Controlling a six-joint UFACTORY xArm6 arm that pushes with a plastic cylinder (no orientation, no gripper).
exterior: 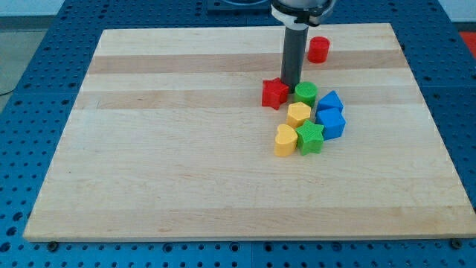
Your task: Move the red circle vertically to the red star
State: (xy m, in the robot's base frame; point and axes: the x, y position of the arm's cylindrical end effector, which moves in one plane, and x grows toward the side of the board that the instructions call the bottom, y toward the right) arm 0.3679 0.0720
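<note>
Camera view: a pale wooden board [186, 149] of glued planks is seen lying on a blue perforated table [44, 30], which shows along every edge of the board, with a strip of light floor at the view's top left corner. The left half of the board carries nothing. Right of centre, a red star-shaped block [274, 92] is found, and my tip [290, 83] is seen at the star's upper right, touching it or just beside it; which of the two cannot be told. No pincer is fitted to the arm, so nothing is gripped; the rig ends only in the straight dark rod [294, 56], which rises toward the view's top. Below the star a yellow heart-shaped block [285, 140] and a yellow hexagonal block [299, 114] are placed, the latter just below a green round block [306, 93]. A green star-shaped block [310, 137] lies beside the yellow heart. Further right, the red circle, a short red cylinder [318, 49], stands alone near the board's top edge, well apart from the cluster and to the upper right of the red star. Two blue blocks, one with a pointed top [329, 101] and one squarish [332, 123], close the cluster at its right.
</note>
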